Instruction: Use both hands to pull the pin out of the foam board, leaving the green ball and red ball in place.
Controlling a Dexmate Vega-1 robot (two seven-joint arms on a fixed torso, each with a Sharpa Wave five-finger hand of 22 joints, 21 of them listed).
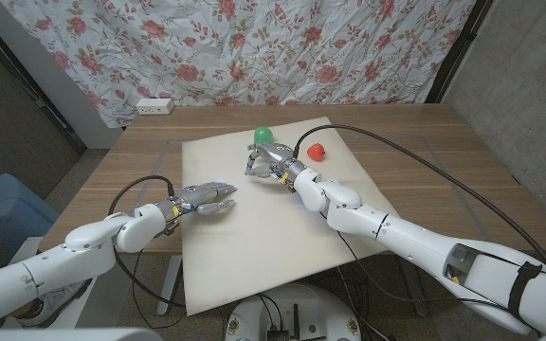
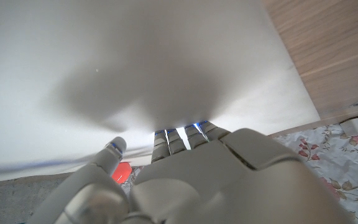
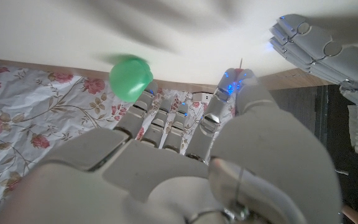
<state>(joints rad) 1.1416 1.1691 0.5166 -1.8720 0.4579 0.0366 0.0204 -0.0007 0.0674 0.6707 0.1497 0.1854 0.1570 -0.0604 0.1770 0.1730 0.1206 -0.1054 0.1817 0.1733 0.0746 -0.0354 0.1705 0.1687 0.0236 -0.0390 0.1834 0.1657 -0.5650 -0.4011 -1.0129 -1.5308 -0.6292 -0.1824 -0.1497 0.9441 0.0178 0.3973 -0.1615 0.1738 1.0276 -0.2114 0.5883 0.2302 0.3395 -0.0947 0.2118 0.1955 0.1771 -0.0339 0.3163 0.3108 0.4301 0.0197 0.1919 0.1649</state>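
Foam board (image 1: 254,237) covers wooden table (image 1: 425,142); left hand (image 1: 209,198) empty, fingers apart; right hand (image 1: 271,163) unclear.

Right hand (image 3: 185,155) fingers (image 3: 229,93) near thin pin (image 3: 240,62); green ball (image 3: 131,76) on foam board (image 3: 73,31).

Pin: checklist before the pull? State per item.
1. Green ball sits on the foam board: ok.
2. Red ball on the board, apart from the right hand: ok.
3. Left hand on the board, fingertips against it in the left wrist view: ok.
4. Left hand pressing firmly enough: cannot tell.
5. Pin at the right hand's thumb tip: ok.
6. Pin actually pinched: cannot tell.
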